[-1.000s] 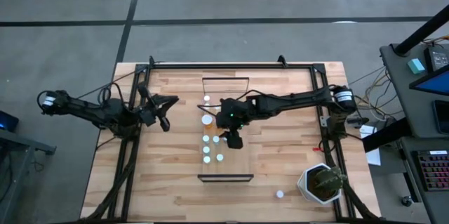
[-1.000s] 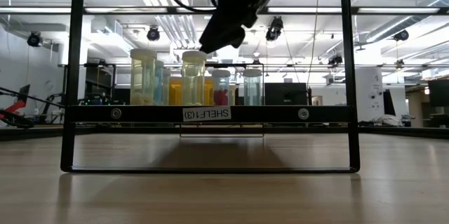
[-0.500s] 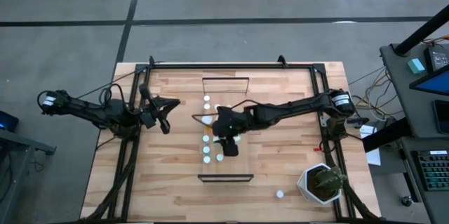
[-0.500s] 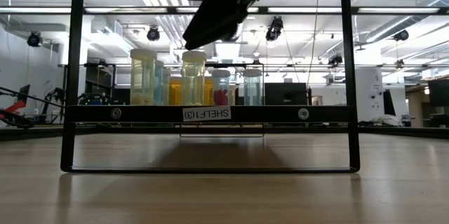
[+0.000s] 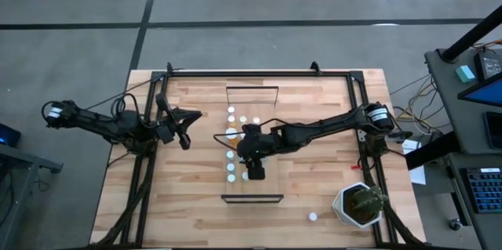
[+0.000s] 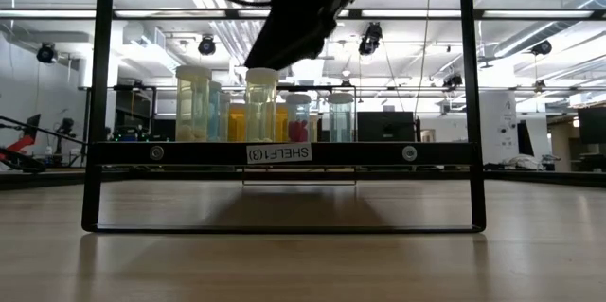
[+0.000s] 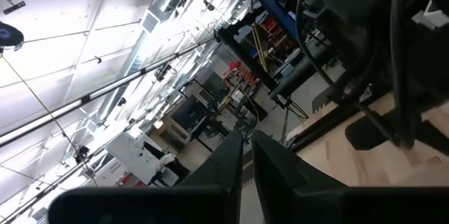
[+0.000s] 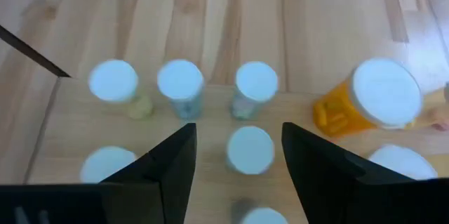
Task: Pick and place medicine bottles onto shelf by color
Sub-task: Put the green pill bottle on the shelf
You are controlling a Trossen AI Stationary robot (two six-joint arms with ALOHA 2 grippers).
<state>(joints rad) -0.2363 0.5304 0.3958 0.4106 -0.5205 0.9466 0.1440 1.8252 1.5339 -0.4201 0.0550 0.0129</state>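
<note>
White-capped medicine bottles (image 8: 250,147) on shelf (image 5: 271,181), right gripper (image 8: 238,157) spread above

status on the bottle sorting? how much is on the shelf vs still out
Done: a cluster of white-capped bottles stands on the shelf. In hand: nothing. The right gripper is open, above the shelf with a bottle between its fingers, not gripped. The left gripper is shut, off to the side. Left: one bottle on the table near the plant.
</note>
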